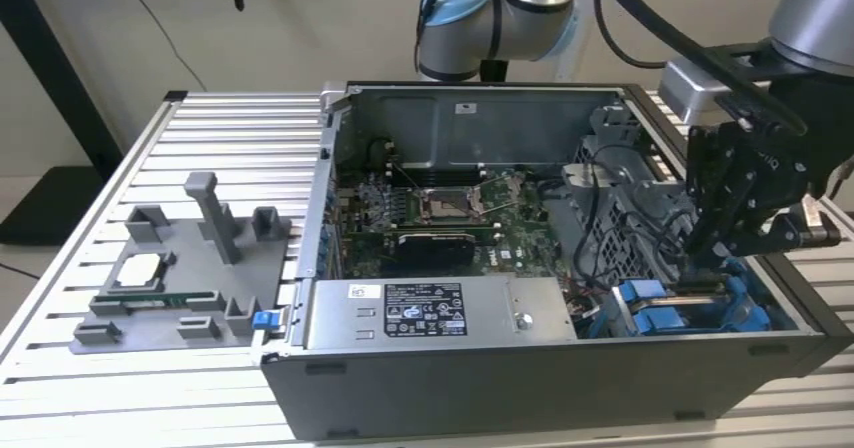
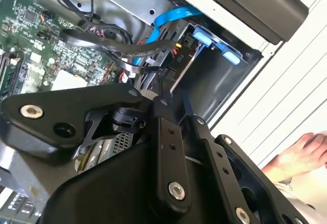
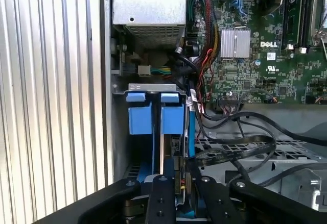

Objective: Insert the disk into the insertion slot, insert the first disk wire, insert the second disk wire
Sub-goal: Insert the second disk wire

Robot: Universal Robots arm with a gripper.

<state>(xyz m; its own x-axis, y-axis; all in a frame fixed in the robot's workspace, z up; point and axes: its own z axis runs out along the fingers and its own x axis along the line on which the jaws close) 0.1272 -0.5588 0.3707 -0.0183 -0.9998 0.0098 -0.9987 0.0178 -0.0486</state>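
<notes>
Exterior view: open case [image 1: 534, 368] lying on slatted tabletop [image 1: 214, 148], side panel off, motherboard [image 1: 441, 203] and power supply [image 1: 441, 310] exposed. Arm [image 1: 501, 18] reaching over from behind; jaws [image 1: 707, 253] lowered into the case's corner at the exterior view's right, right above the slot [image 1: 687, 308] with its blue tabs. Grey fixture [image 1: 180, 268] with small parts on the tabletop at the exterior view's left, well apart from the case. Second wrist view: black jaws [image 2: 153, 89] close to a black connector and wire [image 2: 102, 38] by the blue cable [image 2: 168, 17]; blue tabs [image 2: 217, 48] at the case edge; a person's hand [image 2: 301, 155] resting outside the case. First wrist view: disk [image 3: 171, 132] standing on edge in the slot [image 3: 150, 87], blue carrier tabs up, beside a second blue carrier [image 3: 139, 117]; jaws [image 3: 179, 183] pressed onto something small at the disk's near end, cannot tell what; black wires [image 3: 235, 142] looping just beside.
</notes>
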